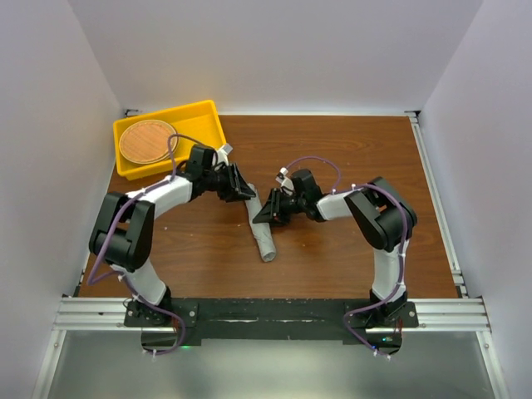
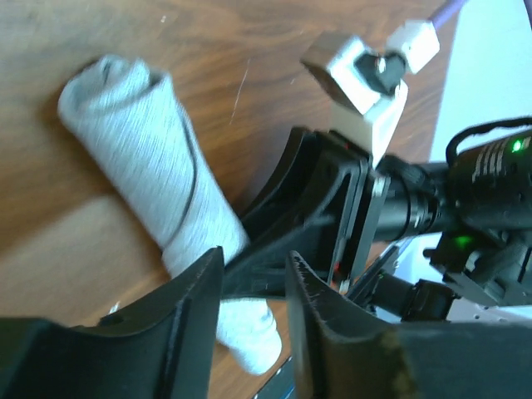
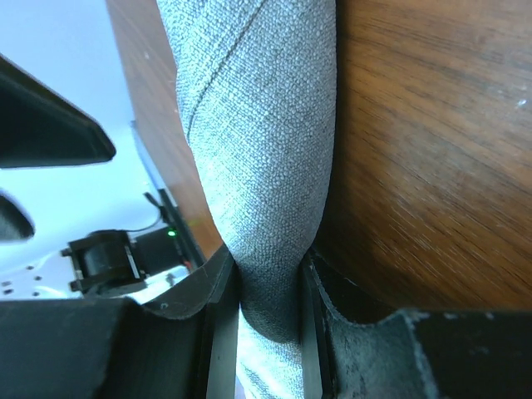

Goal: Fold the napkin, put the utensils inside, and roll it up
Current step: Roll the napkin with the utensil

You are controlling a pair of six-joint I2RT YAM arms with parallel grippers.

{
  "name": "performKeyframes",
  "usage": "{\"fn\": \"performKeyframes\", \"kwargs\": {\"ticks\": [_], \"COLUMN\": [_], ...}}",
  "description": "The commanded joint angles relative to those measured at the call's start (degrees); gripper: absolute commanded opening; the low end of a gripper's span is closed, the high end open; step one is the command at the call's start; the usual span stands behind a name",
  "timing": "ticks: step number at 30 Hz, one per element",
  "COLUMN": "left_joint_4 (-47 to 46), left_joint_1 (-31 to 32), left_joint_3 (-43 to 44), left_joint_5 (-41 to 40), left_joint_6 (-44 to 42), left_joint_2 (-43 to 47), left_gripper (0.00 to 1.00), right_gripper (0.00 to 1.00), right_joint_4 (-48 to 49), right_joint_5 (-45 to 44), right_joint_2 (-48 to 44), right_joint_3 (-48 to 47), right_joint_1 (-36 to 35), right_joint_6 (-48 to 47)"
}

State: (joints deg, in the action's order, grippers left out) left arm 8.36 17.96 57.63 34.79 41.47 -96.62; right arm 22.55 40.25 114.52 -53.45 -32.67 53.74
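Note:
The napkin (image 1: 263,237) lies rolled into a grey tube on the brown table, running from the middle towards the near edge. My right gripper (image 1: 265,214) is shut on the roll near its middle, and the cloth (image 3: 258,125) is pinched between both pads (image 3: 268,278). My left gripper (image 1: 243,193) hovers at the far end. Its jaws (image 2: 253,270) stand apart, and the roll's tip (image 2: 249,337) and a right finger (image 2: 307,199) show in the gap. The rest of the roll (image 2: 137,125) stretches away up left. The utensils are out of view.
A yellow tray (image 1: 209,116) sits at the back left and holds a round brown woven disc (image 1: 145,141). White walls close in the table on three sides. The two grippers are almost touching over the roll.

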Motion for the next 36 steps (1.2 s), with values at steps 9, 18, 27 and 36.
{"fn": "performKeyframes", "kwargs": {"ticks": [9,18,27,36], "left_joint_4": [-19.2,-17.3,-12.2,-8.6], "left_joint_1": [-0.7,-0.7,-0.7,-0.7], "left_joint_3": [2.7,1.1,4.5,5.8], "left_joint_5": [5.6,3.5,3.7,3.8], "left_joint_6": [7.6,4.9,4.5,4.9], "left_joint_2": [-14.6,-16.5,-17.6,-18.6], "left_gripper": [0.20,0.17,0.16,0.15], "right_gripper": [0.21,0.69,0.87,0.88], "right_joint_4": [-19.4,-53.8,-70.4,-74.1], "right_joint_5": [-4.8,-22.7,-50.7,-62.0], "right_joint_2": [-2.2,-5.0,1.8,8.5], "right_joint_3": [-4.7,-22.8,-39.7,-45.2], "right_joint_1": [0.1,-6.4,-18.0,-23.5], "right_joint_6": [-13.7,-29.7,-36.6,-35.6]}}
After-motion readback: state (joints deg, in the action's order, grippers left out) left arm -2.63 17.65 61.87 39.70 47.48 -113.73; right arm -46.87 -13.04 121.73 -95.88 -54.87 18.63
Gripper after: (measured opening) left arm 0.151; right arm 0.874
